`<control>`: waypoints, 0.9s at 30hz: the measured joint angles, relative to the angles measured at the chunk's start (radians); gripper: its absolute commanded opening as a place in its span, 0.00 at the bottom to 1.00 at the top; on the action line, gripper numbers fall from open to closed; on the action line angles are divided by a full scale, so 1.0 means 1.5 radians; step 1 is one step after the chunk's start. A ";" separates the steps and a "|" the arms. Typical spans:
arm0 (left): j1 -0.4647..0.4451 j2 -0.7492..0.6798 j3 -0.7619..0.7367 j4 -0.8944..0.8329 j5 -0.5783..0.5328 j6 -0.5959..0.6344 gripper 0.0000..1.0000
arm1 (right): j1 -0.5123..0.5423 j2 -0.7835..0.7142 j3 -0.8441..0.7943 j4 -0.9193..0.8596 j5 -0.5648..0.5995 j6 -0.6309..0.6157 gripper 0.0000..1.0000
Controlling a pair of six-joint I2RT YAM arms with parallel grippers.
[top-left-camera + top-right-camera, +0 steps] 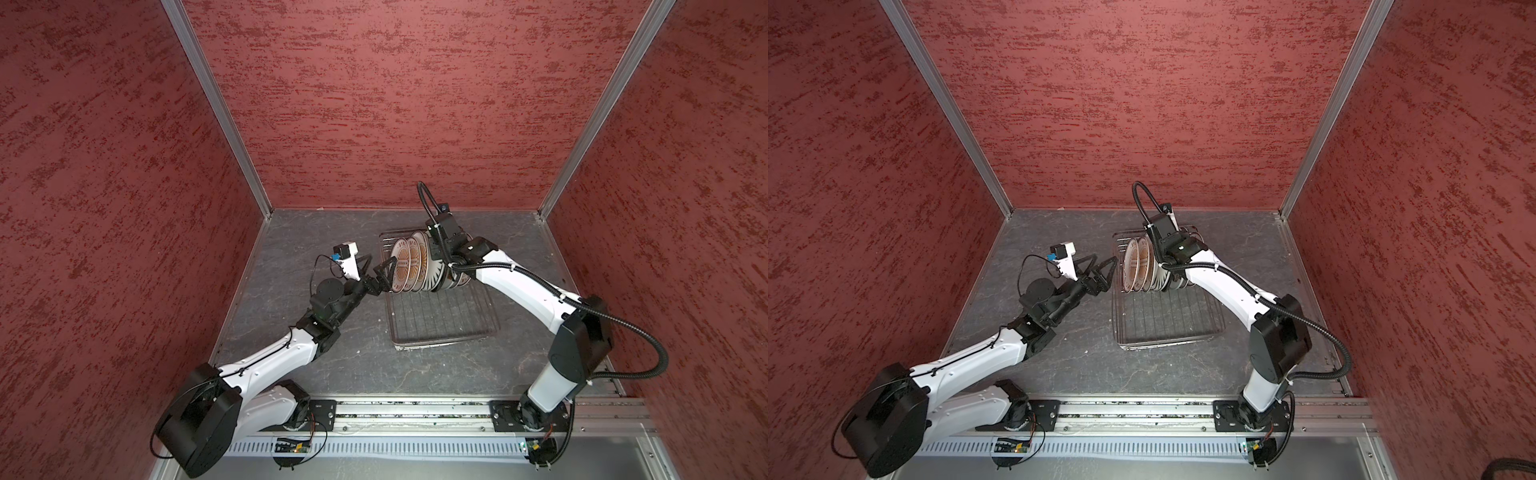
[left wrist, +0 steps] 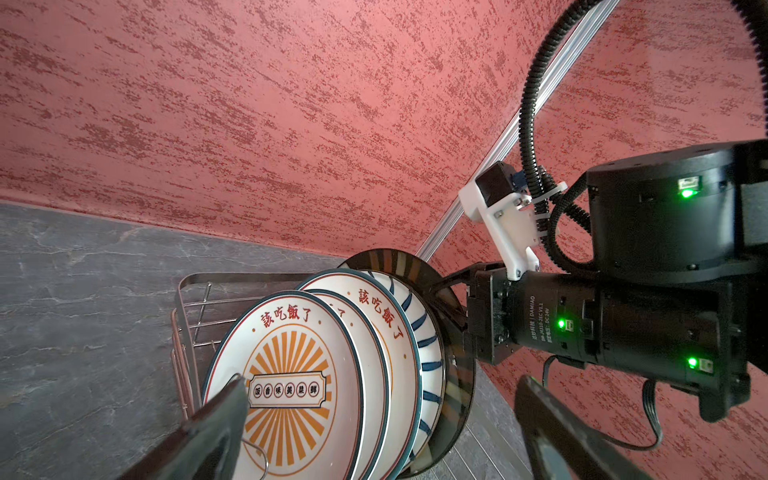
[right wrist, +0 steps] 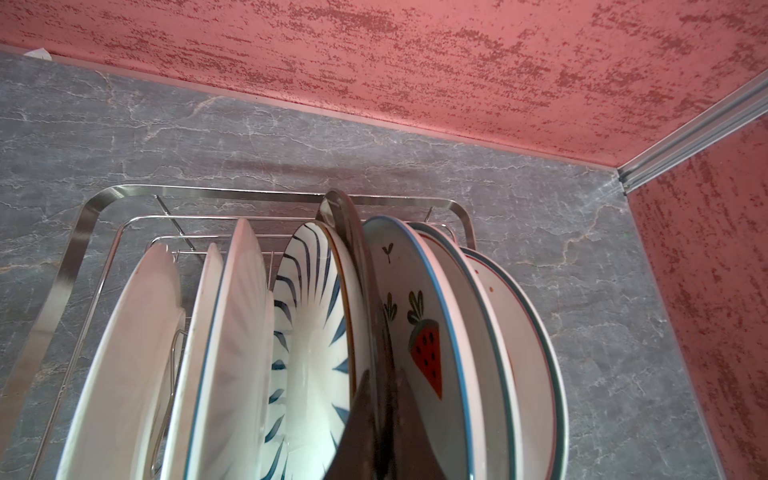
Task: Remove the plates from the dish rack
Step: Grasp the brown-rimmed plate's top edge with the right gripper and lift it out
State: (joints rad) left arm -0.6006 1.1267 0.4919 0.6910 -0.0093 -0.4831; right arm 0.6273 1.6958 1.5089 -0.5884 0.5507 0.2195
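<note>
grey counter bears the dish rack; right end effector clamps its dark plate, seemingly due a straight lift, left end effector gaping empty.

Occlusions noted.
Rightmost plates are masked from above by the right arm; right gripper fingertips are cropped at the dark plate.
</note>
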 measured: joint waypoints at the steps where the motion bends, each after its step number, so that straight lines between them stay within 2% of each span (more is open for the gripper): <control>1: 0.000 0.000 0.000 -0.001 0.000 0.000 0.99 | 0.001 0.000 0.005 -0.004 0.003 -0.003 0.00; 12: 0.000 0.020 0.005 0.002 0.019 0.003 0.99 | 0.004 -0.023 0.016 -0.008 0.023 -0.025 0.00; 19: 0.000 0.030 0.025 -0.010 0.042 0.006 0.99 | 0.004 -0.087 0.014 -0.011 0.067 -0.040 0.00; 27: -0.001 0.033 0.030 -0.024 0.062 0.005 0.99 | 0.008 -0.167 -0.016 -0.001 0.082 -0.039 0.00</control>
State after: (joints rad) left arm -0.6018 1.1759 0.5369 0.6544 0.0841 -0.4755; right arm 0.6395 1.4460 1.4857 -0.5900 0.6739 0.1612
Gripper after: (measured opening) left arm 0.994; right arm 0.081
